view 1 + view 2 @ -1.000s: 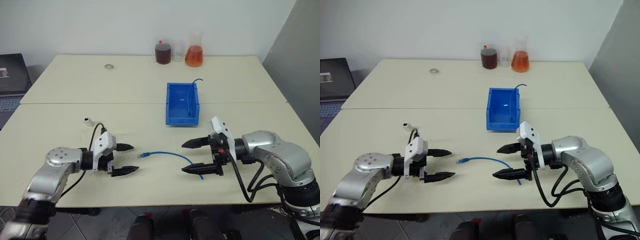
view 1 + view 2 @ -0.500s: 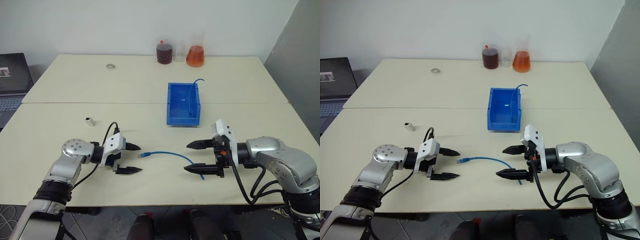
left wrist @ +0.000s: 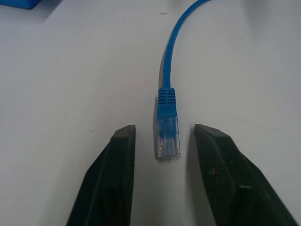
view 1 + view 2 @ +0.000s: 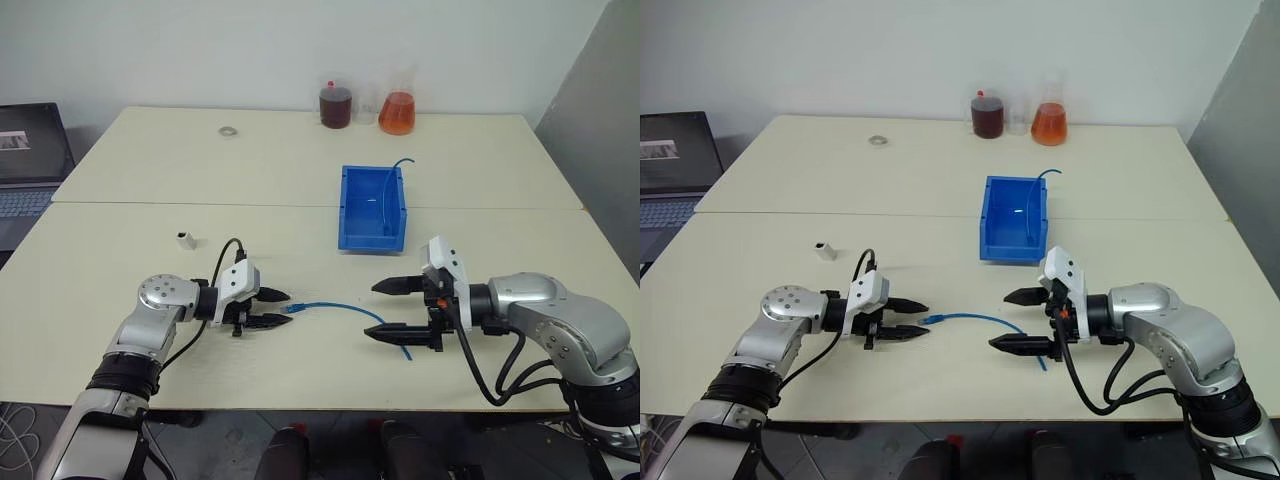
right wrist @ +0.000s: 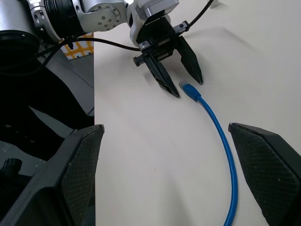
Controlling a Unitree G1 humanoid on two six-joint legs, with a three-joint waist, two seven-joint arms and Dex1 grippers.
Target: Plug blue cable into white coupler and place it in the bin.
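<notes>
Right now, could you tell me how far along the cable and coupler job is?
Nothing looks finished yet. In hand: the left gripper has its fingers on either side of the blue cable's clear plug, not yet touching it. The right gripper hangs open over the cable's other end. Left: grasp the plug, fetch the white coupler standing apart on the table, join them, and put them in the bin.

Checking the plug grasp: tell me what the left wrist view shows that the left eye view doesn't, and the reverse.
Left wrist only: the clear plug up close, lying between the left hand's fingers with a gap on each side. Left eye only: the coupler, whole bin, flasks, ring, and open right hand. Both: the cable, table and left hand.
</notes>
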